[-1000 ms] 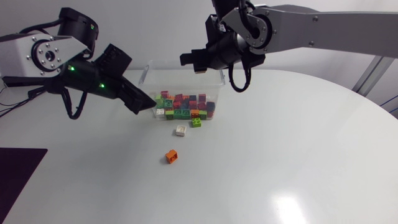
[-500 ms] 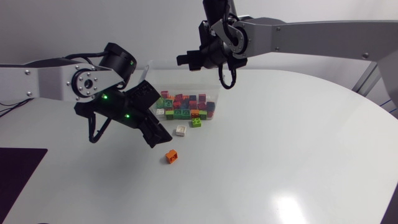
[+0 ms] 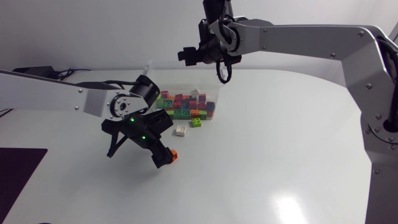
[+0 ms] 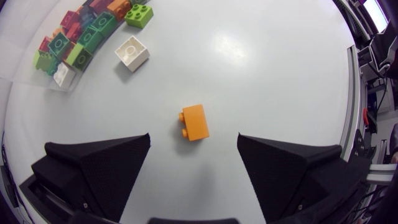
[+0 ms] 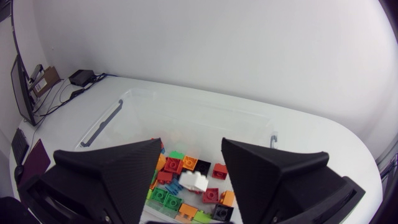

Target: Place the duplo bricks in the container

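An orange brick point(image 4: 194, 122) lies on the white table, between the spread fingers of my left gripper point(image 4: 193, 138), which touch nothing. From above, that left gripper point(image 3: 164, 158) hangs low right beside the orange brick point(image 3: 173, 154). A white brick point(image 3: 180, 130) and a green brick point(image 3: 196, 122) rest just in front of the clear container point(image 3: 214, 93), which holds several coloured bricks. My right gripper point(image 3: 189, 55) is high over the container's back, open point(image 5: 191, 143). Below its gap a white brick point(image 5: 198, 181) is over or on the pile; I cannot tell which.
The container's rim point(image 5: 186, 106) lies under the right gripper. A dark mat point(image 3: 18, 171) covers the table's front left corner. The white brick point(image 4: 132, 51) and green brick point(image 4: 138, 15) sit ahead of the left gripper, next to the container wall point(image 4: 59, 84).
My left arm swung down and right, from beside the container to the orange brick. My right gripper opened above the container and let go of the white brick.
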You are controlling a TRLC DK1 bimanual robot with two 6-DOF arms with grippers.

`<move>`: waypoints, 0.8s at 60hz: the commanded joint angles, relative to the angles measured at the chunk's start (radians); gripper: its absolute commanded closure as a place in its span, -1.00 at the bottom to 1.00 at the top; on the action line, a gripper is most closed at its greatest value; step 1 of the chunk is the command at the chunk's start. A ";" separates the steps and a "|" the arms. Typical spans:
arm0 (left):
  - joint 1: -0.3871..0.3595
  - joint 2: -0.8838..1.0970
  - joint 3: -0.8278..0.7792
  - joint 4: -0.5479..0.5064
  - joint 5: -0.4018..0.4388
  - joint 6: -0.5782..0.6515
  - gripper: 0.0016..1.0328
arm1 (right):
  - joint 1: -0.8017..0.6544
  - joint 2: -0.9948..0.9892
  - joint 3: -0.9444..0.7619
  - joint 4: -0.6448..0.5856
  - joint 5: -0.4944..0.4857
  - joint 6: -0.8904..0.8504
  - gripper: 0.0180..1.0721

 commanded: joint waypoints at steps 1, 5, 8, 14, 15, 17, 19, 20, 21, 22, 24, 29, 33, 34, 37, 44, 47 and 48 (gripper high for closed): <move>-0.010 0.059 0.009 0.008 -0.013 -0.005 -0.86 | -0.004 -0.041 -0.037 -0.008 0.002 -0.020 -0.86; -0.013 0.087 0.018 0.016 -0.013 -0.006 -0.83 | -0.002 -0.098 -0.109 0.004 0.002 -0.020 -0.86; -0.018 0.100 0.023 0.021 -0.013 -0.011 -0.77 | -0.002 -0.149 -0.172 0.024 0.002 -0.020 -0.86; -0.021 0.114 0.026 0.036 -0.015 -0.014 -0.77 | 0.004 -0.250 -0.304 0.056 0.002 -0.020 -0.86; -0.021 0.116 0.026 0.039 -0.015 -0.014 -0.76 | 0.006 -0.268 -0.325 0.058 0.002 -0.020 -0.86; -0.023 0.119 0.026 0.042 -0.015 -0.014 -0.75 | 0.009 -0.296 -0.365 0.062 0.001 -0.020 -0.86; -0.023 0.123 0.031 0.044 -0.013 -0.014 -0.68 | 0.013 -0.331 -0.417 0.076 0.001 -0.020 -0.86; -0.023 0.126 0.032 0.045 -0.013 -0.017 -0.65 | 0.016 -0.346 -0.442 0.084 0.001 -0.020 -0.86; -0.024 0.129 0.034 0.047 -0.013 -0.018 -0.63 | 0.019 -0.363 -0.471 0.092 0.001 -0.021 -0.86; -0.024 0.131 0.034 0.048 -0.013 -0.020 -0.60 | 0.021 -0.376 -0.489 0.099 0.001 -0.021 -0.86; -0.024 0.134 0.034 0.053 -0.013 -0.020 -0.56 | 0.024 -0.399 -0.532 0.115 0.002 -0.023 -0.86; -0.027 0.142 0.032 0.065 -0.010 -0.020 -0.41 | 0.030 -0.449 -0.632 0.138 0.002 -0.021 -0.86; -0.030 0.148 0.034 0.070 -0.007 -0.021 -0.26 | 0.033 -0.483 -0.712 0.165 0.004 -0.021 -0.86; -0.030 0.149 0.034 0.070 -0.007 -0.023 -0.23 | 0.033 -0.485 -0.721 0.167 0.004 -0.021 -0.86; -0.033 0.154 0.034 0.070 -0.007 -0.026 -0.09 | 0.039 -0.495 -0.755 0.174 0.004 -0.020 -0.86; -0.036 0.165 0.034 0.070 -0.005 -0.034 0.30 | 0.061 -0.492 -0.808 0.190 0.010 -0.011 -0.86; -0.036 0.169 0.034 0.070 -0.004 -0.035 0.35 | 0.076 -0.483 -0.828 0.202 0.019 -0.007 -0.86; -0.036 0.172 0.034 0.070 -0.004 -0.035 0.35 | 0.082 -0.477 -0.834 0.208 0.024 -0.007 -0.86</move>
